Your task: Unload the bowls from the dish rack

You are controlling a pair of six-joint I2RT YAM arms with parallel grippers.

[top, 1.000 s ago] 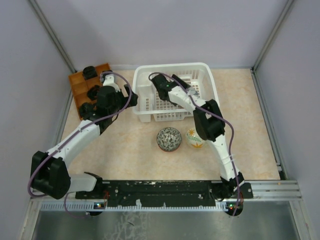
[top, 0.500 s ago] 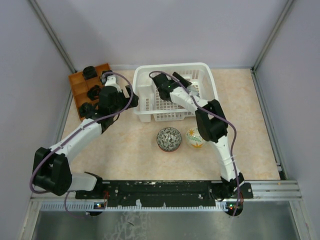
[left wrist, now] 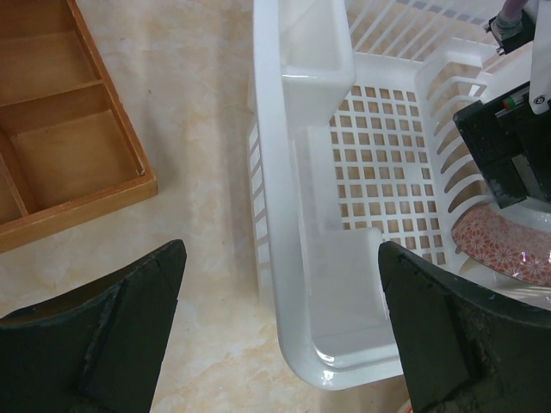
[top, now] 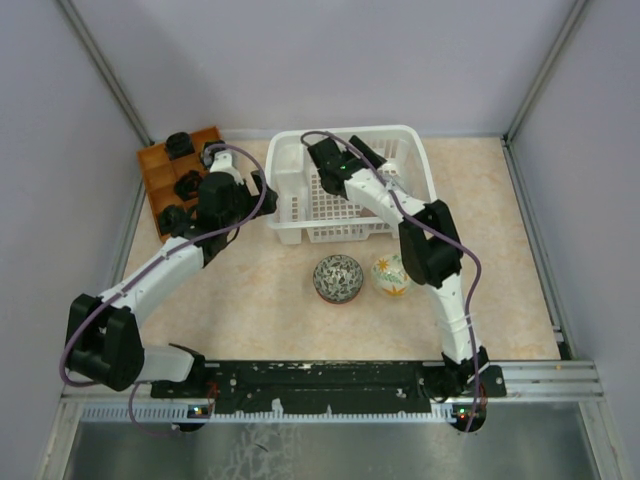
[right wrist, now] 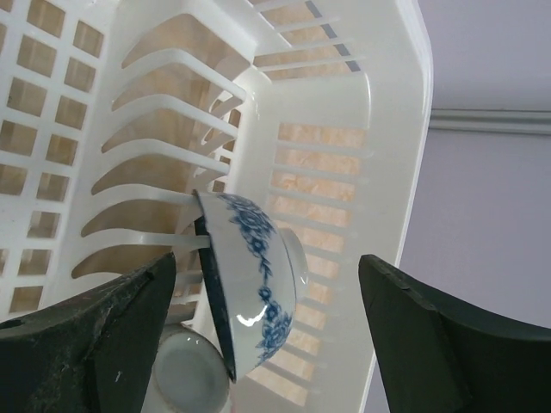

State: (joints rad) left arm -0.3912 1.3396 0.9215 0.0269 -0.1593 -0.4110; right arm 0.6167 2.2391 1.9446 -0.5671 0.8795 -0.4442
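Right gripper (right wrist: 263, 268) has risen a little over the dish rack (top: 400, 133), jaws released, straddling a blue-patterned bowl (right wrist: 258, 297) propped on edge in its far part; a grasp looks next. Left gripper (left wrist: 282, 256) hangs released over the rack's left wall.

Top view: the right arm (top: 425, 245) covers much of the dish rack (top: 290, 215) interior and passes close to the cream bowl (top: 386, 279) on the table. The dark items (top: 180, 145) in the orange tray (top: 152, 170) are too small to identify.

Left wrist view: the pink-patterned bowl (left wrist: 508, 245) is cut off by the right edge.

Right wrist view: the pale grey bowl (right wrist: 191, 372) is cut off by the bottom edge.
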